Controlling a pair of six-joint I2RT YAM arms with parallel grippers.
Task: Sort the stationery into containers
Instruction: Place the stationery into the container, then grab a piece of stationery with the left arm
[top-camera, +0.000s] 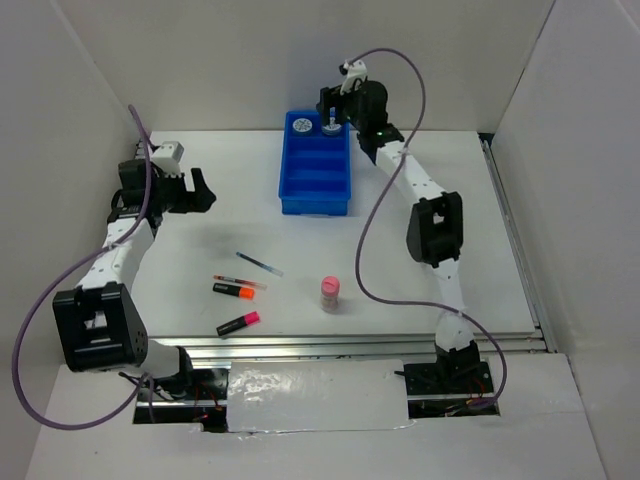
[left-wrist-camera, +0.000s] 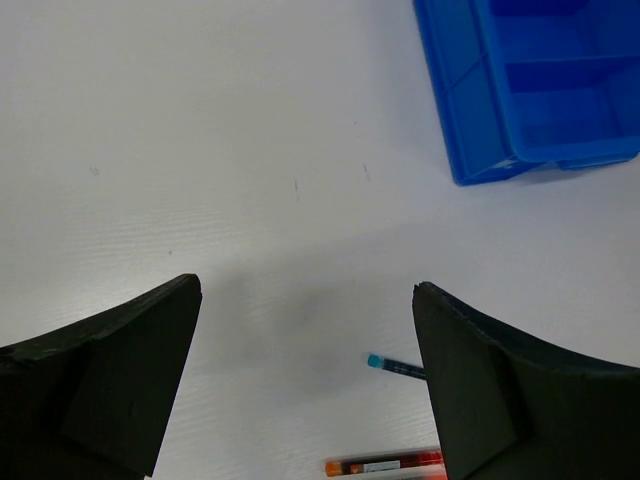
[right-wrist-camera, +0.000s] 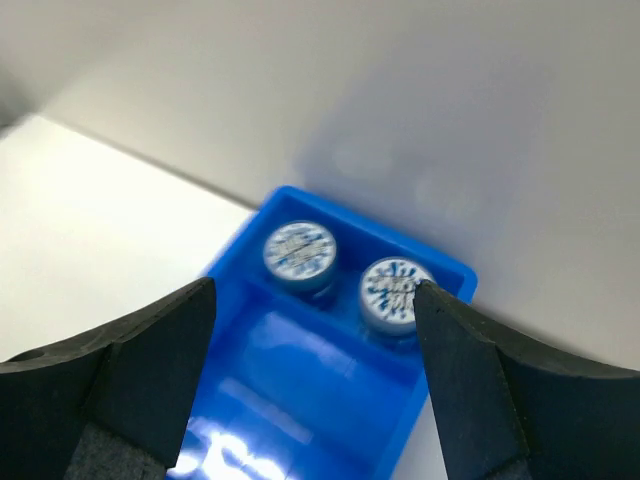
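The blue tray (top-camera: 315, 185) stands at the back of the table, with two blue-and-white rolls (top-camera: 302, 126) (top-camera: 331, 129) side by side in its far compartment. My right gripper (top-camera: 332, 110) hovers open above that compartment with nothing between its fingers. The right wrist view shows the gripper (right-wrist-camera: 315, 295) over the tray (right-wrist-camera: 300, 370), with both rolls (right-wrist-camera: 299, 250) (right-wrist-camera: 396, 290) below. On the table lie a blue pen (top-camera: 259, 264), a red pen (top-camera: 238, 281), an orange highlighter (top-camera: 232, 291), a pink highlighter (top-camera: 238, 323) and an upright pink cylinder (top-camera: 330, 293). My left gripper (top-camera: 200, 188) hangs open and empty, left of the tray.
In the left wrist view the open gripper (left-wrist-camera: 305, 290) looks down on bare white table, with the blue pen's tip (left-wrist-camera: 385, 364), the red pen (left-wrist-camera: 385, 464) and a corner of the tray (left-wrist-camera: 540, 80). White walls close in the table at the back and both sides.
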